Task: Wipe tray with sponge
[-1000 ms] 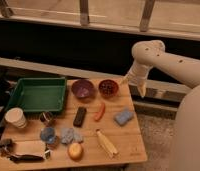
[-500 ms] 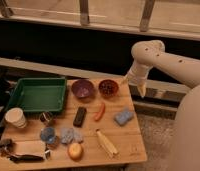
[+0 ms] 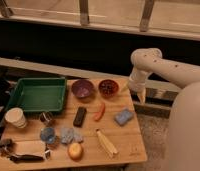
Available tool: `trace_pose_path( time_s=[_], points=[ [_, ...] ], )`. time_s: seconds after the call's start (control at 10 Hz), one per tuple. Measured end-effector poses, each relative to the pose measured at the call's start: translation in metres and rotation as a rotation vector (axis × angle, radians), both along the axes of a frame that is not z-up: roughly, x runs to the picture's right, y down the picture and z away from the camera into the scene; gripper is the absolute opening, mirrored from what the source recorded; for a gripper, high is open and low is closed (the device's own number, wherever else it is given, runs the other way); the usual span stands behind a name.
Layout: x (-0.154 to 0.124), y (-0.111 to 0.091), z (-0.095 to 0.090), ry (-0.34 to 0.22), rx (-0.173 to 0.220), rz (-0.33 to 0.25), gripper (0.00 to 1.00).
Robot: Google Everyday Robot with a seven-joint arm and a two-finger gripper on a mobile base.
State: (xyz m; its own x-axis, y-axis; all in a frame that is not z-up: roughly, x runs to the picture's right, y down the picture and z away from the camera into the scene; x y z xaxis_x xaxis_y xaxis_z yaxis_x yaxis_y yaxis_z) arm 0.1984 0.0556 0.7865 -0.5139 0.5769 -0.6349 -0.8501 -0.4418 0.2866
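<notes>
Notably, only the white arm had moved since the earlier frames: it had lowered the gripper slightly, and every item on the table lay where it had been.

The gripper [image 3: 141, 96] hung pointing downward just off the far right edge of the wooden table [image 3: 133, 146], touching nothing. Whether it was released or clenched could not be told.

The sponge [image 3: 124, 117], a soft-looking blue block with rounded corners, lay flat on the table near the gripper, lower in the view and slightly to its left, apart from it. The tray [image 3: 23, 95], a green rectangular tub of smooth plastic with raised walls, sat well to the left of the gripper at the table's opposite end; its floor was bare.

Between gripper and tray stood two round bowls side by side: a reddish-brown bowl [image 3: 108, 87] nearer the gripper, with dark contents, and a purple bowl [image 3: 83, 89] beyond it. Below them lay a slim curved red pepper [image 3: 99, 111] and a flat black bar [image 3: 80, 116].

Further from the gripper, toward the near edge, lay a long pale yellow item [image 3: 107, 143], a round orange fruit [image 3: 75, 150], a crumpled blue cloth [image 3: 70, 134], a small blue cup [image 3: 47, 134], a small metal can [image 3: 46, 118] and a white paper cup [image 3: 16, 118].
</notes>
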Motion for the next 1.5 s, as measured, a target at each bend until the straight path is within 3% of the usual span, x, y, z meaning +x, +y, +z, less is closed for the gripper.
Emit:
trace_pose_path(
  time_s=[0.6,1.1,1.5],
  points=[
    [-0.017,0.05,0.035,-0.03,-0.137,0.006,0.8],
    [-0.016,0.051,0.035,-0.02,-0.14,0.011,0.8],
    [-0.003,0.074,0.054,0.043,-0.208,0.042,0.8]
  ],
)
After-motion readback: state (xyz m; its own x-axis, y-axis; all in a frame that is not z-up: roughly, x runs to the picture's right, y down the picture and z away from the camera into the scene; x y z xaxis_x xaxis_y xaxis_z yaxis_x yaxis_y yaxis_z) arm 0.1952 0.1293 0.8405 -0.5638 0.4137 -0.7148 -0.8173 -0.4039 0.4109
